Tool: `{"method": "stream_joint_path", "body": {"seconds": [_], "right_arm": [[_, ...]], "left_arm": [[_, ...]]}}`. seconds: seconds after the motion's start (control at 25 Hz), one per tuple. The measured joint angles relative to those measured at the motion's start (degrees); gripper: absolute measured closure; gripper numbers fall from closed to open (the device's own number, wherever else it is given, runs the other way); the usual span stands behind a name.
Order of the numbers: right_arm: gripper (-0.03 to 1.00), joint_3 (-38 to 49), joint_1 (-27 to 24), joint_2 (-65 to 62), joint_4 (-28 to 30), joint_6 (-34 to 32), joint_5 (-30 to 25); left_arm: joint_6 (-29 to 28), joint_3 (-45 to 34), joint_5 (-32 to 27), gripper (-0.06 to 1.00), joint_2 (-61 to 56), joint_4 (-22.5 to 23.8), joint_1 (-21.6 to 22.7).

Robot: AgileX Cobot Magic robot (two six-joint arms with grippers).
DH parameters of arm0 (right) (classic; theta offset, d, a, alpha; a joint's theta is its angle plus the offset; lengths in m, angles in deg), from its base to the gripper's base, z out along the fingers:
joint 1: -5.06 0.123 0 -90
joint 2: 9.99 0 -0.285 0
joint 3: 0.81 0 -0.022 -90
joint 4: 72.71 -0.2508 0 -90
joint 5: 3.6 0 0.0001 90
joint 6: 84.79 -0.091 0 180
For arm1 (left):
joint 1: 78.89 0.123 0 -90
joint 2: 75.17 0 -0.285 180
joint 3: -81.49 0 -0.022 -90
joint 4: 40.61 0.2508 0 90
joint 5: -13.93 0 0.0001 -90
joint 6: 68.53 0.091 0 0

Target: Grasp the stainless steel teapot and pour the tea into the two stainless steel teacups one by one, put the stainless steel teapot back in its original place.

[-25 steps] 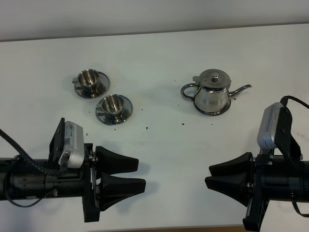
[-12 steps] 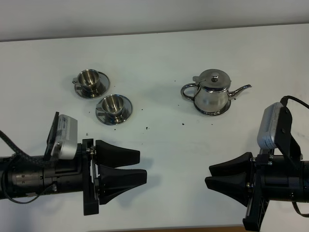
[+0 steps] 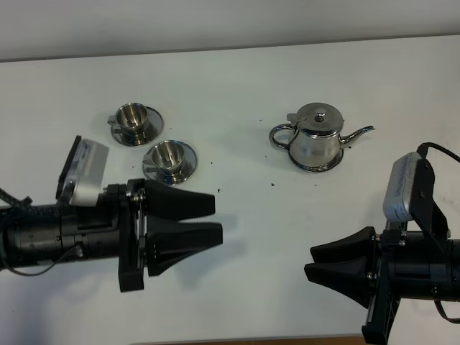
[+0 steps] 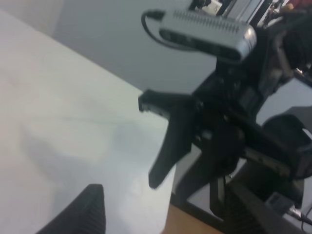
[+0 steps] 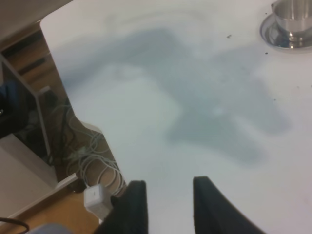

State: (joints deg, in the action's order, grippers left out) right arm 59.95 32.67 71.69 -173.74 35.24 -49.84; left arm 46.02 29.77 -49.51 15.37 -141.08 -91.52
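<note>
The stainless steel teapot (image 3: 315, 138) stands upright on its saucer, the original place (image 3: 325, 167), at the back right, lid on and spout pointing right. The tea is hidden. The two stainless steel teacups (image 3: 133, 118) (image 3: 169, 154) sit on their saucers at the back left. My left gripper (image 3: 218, 218) hovers open and empty just in front of the nearer cup. Low at the front right, well short of the teapot, my right gripper (image 3: 310, 261) is narrowly open and holds nothing. The right wrist view shows the right gripper (image 5: 168, 202) over bare table, with one teacup (image 5: 291, 17) far ahead.
Small dark specks (image 3: 273, 185) dot the white table (image 3: 237, 93) between the cups and the teapot. The left wrist view looks across at the right arm (image 4: 219, 122). Off the table's front edge lie cables and a white adapter (image 5: 97, 202) on the floor.
My left arm has risen and pushed back toward the cups, its fingers now in front of the nearer cup. The right arm, teapot and cups have stayed put.
</note>
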Motion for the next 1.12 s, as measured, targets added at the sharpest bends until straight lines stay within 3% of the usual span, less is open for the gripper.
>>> {"method": "stream_joint_path", "body": {"seconds": [0.2, 0.68, 0.88, 1.12], "right_arm": [[0.73, -0.39, 0.00, 0.05, 0.00, 0.00, 1.05], [0.73, -9.46, 0.00, 0.17, -0.04, -9.86, 17.49], [0.73, -11.55, 0.00, -0.96, -0.09, -12.18, 26.87], [0.73, -13.28, 0.00, -3.42, -0.11, -14.33, 31.10]], "left_arm": [[-2.84, 3.97, 0.65, 0.36, 0.00, 0.05, 0.00], [-13.42, 12.22, 10.37, 0.36, -0.69, 1.61, 0.00], [-22.56, 15.58, 18.64, 0.36, -5.97, 10.63, 0.00], [-43.96, 17.30, 27.76, 0.36, -16.85, 27.24, 0.00]]}}
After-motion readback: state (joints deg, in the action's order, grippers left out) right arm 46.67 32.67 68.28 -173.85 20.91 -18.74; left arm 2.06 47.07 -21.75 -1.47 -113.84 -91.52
